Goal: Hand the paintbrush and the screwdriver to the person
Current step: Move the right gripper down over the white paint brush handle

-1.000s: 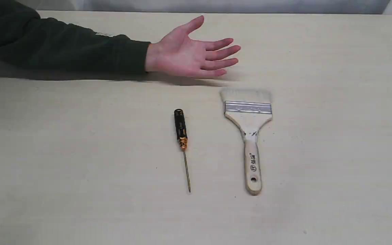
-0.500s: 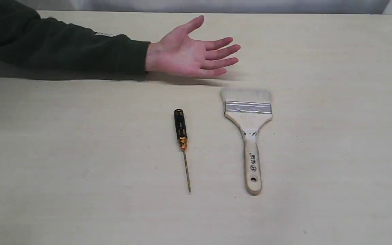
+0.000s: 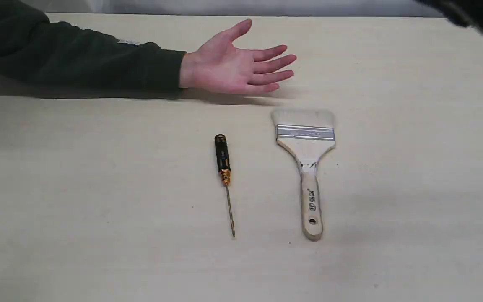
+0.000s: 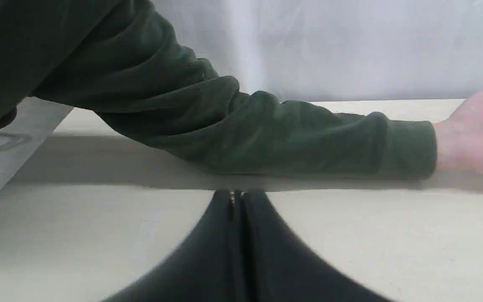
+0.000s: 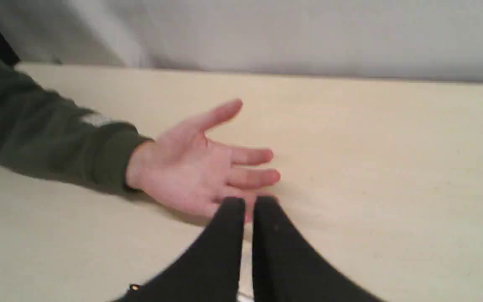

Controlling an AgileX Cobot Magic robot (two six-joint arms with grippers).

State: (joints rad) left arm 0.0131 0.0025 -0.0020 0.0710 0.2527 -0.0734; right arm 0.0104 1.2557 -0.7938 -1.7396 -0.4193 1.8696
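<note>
Exterior view: paintbrush [image 3: 307, 167] bristles point toward the person [image 3: 233, 67]; wrist views: both grippers' black jaws closed, empty.

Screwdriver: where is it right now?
In the exterior view the screwdriver lies flat on the table near center, left of the paintbrush, apart from it, below the person's open hand.

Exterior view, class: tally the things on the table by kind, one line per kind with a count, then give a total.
Tools: 2, the screwdriver and the paintbrush
Hands: 1, the person's open hand, palm up
Total: 3
</note>
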